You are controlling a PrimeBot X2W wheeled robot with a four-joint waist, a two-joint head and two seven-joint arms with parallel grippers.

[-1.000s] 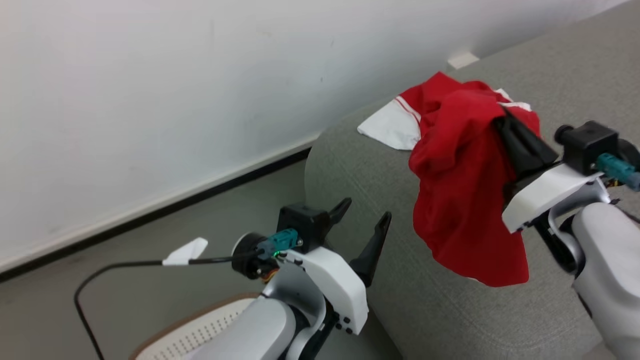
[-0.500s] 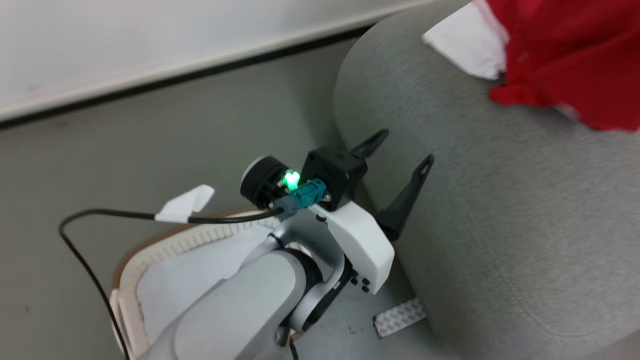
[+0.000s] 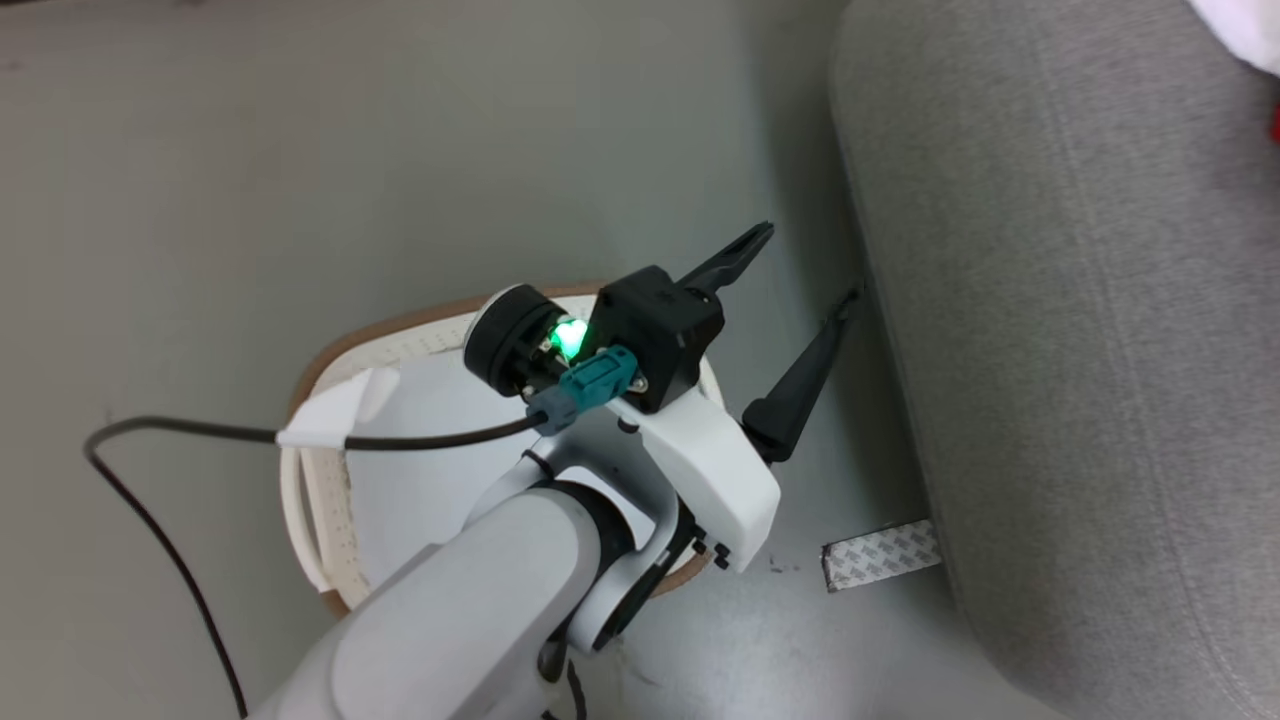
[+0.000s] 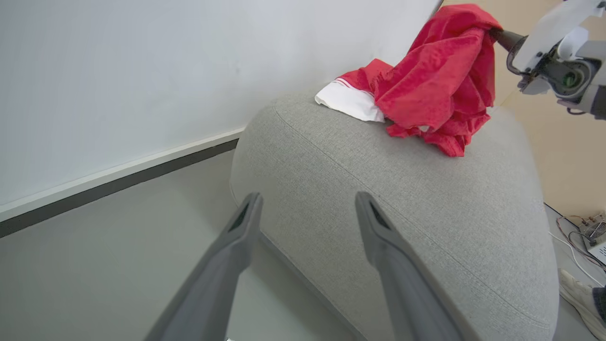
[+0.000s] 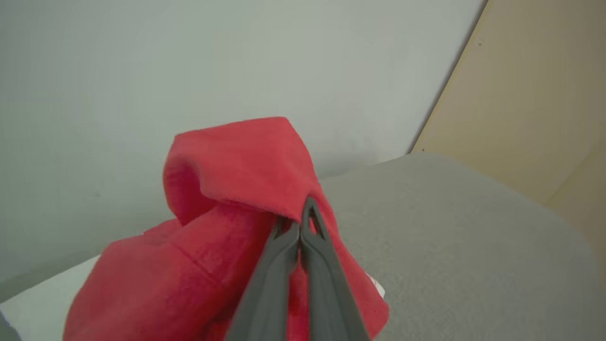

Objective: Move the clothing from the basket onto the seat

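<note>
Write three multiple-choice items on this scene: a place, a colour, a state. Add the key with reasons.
1. The clothing rests on: A the floor; B the seat; C a table.
2. The band round the basket rim is: A blue; B black; C brown.
3. The right claw is: A shut on the clothing; B open, empty; C shut on nothing.
Key: 1 B, red fabric lies on grey upholstery; 2 C, a brown edge tops the white wall; 3 A, it pinches a red fold.
</note>
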